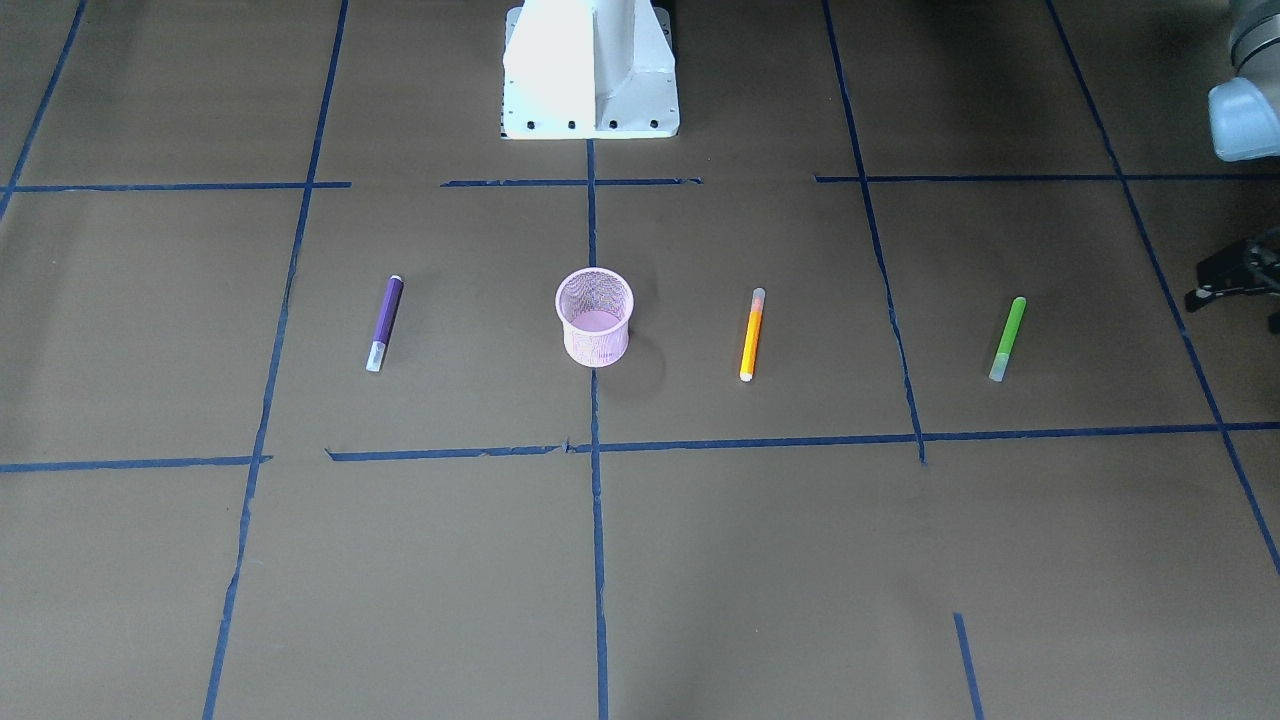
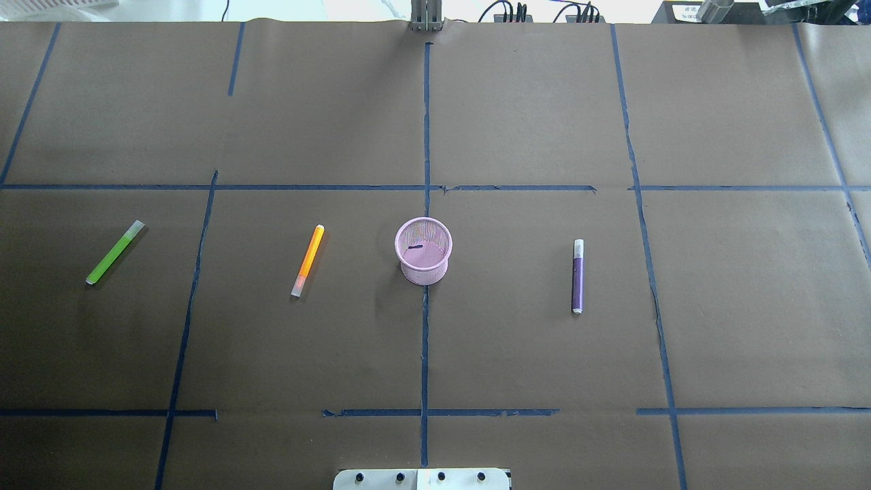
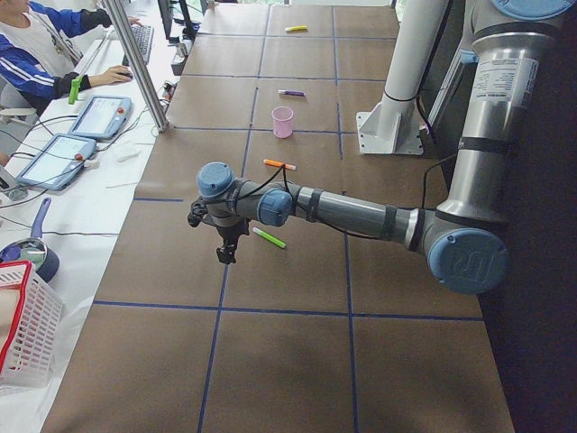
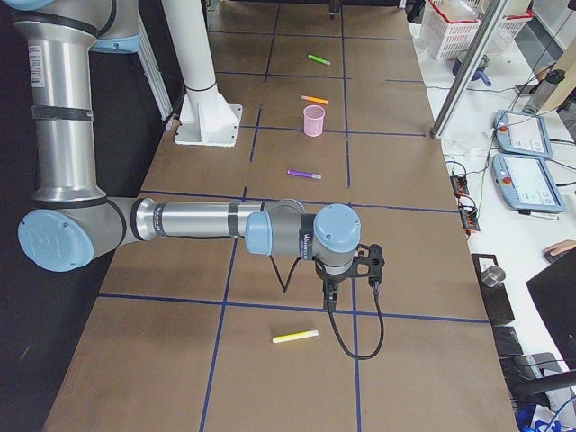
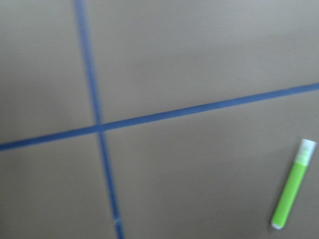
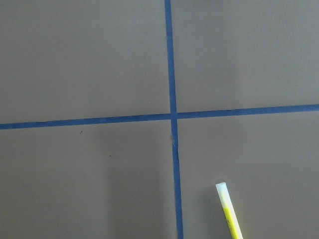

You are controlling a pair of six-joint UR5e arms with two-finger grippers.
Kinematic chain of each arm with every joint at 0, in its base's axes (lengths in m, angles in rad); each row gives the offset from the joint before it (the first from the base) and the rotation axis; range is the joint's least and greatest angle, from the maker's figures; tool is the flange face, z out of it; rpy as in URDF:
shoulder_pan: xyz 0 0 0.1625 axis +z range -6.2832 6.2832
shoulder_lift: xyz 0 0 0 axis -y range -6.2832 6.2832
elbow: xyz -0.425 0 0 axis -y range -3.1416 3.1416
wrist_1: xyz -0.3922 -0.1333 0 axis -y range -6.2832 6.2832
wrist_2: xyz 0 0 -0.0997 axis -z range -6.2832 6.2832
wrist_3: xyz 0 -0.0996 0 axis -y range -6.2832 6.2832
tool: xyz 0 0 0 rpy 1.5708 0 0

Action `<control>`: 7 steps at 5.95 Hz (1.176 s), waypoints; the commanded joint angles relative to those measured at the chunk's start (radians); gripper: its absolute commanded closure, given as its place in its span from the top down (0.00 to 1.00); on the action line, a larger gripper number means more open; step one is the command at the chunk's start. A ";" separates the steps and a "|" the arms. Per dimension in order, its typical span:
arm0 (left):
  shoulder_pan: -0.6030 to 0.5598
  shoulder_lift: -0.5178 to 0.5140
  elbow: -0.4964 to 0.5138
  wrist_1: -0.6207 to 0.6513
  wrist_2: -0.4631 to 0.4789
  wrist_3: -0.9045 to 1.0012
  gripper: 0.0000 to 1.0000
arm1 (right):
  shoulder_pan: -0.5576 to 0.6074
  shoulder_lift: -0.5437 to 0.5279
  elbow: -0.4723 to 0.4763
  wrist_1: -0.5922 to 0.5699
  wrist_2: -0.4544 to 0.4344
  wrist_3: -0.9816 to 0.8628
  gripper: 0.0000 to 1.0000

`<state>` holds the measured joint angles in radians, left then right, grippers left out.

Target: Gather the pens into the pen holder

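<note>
- Overhead exterior is showing a brown-papered bench (image 2: 544,102) that blue tape lines (image 2: 425,340) are dividing into squares. The white robot base (image 1: 590,70) is standing at the robot's edge, well apart from the pens.
- Off the bench on the operators' side, a white basket (image 3: 27,334) and tablets (image 3: 95,117) are sitting beside a seated person (image 3: 36,45).
- The left hand (image 3: 224,254) is hanging above the bench near the green pen (image 3: 269,238). Its fingers are wide apart.
- The right hand (image 4: 329,301) is hanging above a tape line near a yellow pen (image 4: 295,337). It is wide open too.
- Going left to right in the overhead view, the green pen, the orange pen (image 2: 307,260), the pen holder (image 2: 423,250) and the purple pen (image 2: 578,275) are forming a row across the middle, each apart from the next.
- All the pens are lying flat on the paper.
- The pen holder, a pink mesh cup, is standing upright on the centre tape line, showing its pink floor and one small dark mark inside.
</note>
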<state>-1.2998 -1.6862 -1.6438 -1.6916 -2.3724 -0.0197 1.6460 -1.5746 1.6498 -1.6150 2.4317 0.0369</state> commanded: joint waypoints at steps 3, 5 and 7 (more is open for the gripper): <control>0.153 0.000 0.001 -0.215 0.022 -0.081 1.00 | 0.000 -0.002 0.008 0.000 -0.003 0.000 1.00; 0.262 -0.006 0.010 -0.207 0.025 -0.106 1.00 | 0.000 -0.002 0.005 0.000 -0.008 0.000 1.00; 0.298 -0.088 0.104 -0.204 0.036 -0.118 1.00 | 0.000 -0.002 0.005 0.000 -0.006 0.000 1.00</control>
<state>-1.0191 -1.7223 -1.5959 -1.8977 -2.3439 -0.1262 1.6460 -1.5769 1.6555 -1.6153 2.4246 0.0368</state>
